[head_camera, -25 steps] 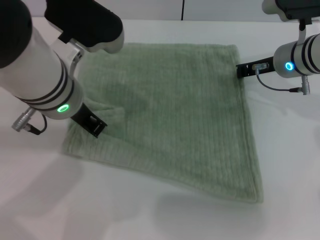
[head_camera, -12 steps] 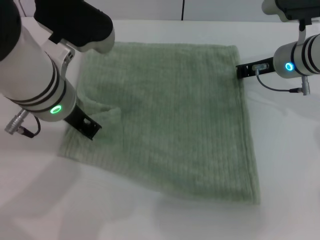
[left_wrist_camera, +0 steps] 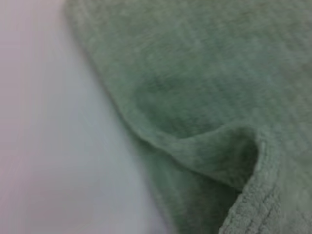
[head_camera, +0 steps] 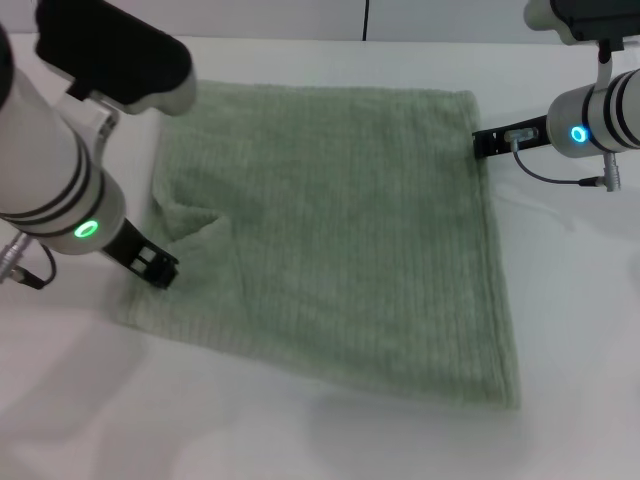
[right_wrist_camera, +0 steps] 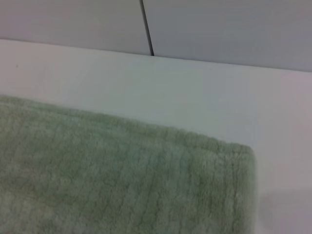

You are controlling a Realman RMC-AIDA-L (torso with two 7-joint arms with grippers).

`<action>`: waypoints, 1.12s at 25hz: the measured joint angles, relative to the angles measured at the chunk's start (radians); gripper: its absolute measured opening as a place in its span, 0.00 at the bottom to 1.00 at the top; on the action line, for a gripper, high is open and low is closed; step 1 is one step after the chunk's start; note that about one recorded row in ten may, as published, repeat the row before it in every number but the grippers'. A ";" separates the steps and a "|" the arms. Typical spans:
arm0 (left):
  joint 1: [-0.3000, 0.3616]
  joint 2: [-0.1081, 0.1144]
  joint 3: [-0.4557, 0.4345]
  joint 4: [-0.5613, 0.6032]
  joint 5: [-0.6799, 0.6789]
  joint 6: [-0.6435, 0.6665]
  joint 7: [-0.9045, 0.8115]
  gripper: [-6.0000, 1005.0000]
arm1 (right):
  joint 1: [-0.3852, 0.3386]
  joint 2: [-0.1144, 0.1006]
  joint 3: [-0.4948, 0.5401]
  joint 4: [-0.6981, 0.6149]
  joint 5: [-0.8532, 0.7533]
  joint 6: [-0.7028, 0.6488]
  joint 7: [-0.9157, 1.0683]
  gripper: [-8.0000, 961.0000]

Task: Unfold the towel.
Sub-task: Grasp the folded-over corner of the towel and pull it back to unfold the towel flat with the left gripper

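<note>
Left claw [head_camera: 158, 270] further left, off towel [head_camera: 340, 240].

One towel [head_camera: 340, 240]; one table [head_camera: 580, 330]; two claws: left claw [head_camera: 158, 270], right claw [head_camera: 480, 143].

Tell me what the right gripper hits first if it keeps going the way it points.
The towel: the right gripper points toward the robot's left and already sits at the towel's far right corner, apparently touching, though depth is unclear.

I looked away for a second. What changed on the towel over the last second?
The left gripper slid outward toward the robot's left, drawing the towel's near-left part and its raised fold along. The right gripper stayed at the far-right corner.
</note>
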 joint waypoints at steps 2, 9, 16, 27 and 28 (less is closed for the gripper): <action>0.008 0.011 -0.005 0.000 0.000 0.007 -0.011 0.44 | 0.000 0.000 0.000 0.003 0.000 0.000 0.000 0.01; 0.007 0.019 0.001 -0.032 0.001 0.029 -0.033 0.44 | -0.002 -0.002 0.000 0.008 0.000 0.002 0.000 0.01; 0.020 0.010 0.003 -0.039 0.001 0.006 -0.046 0.45 | -0.001 -0.003 0.000 0.008 -0.008 0.006 0.000 0.01; 0.078 0.005 0.041 -0.154 0.001 0.076 -0.020 0.45 | -0.008 -0.003 0.001 0.038 -0.016 0.009 0.000 0.01; 0.078 0.005 0.036 -0.135 0.001 0.103 -0.007 0.45 | -0.017 -0.002 0.002 0.063 -0.016 0.011 0.000 0.01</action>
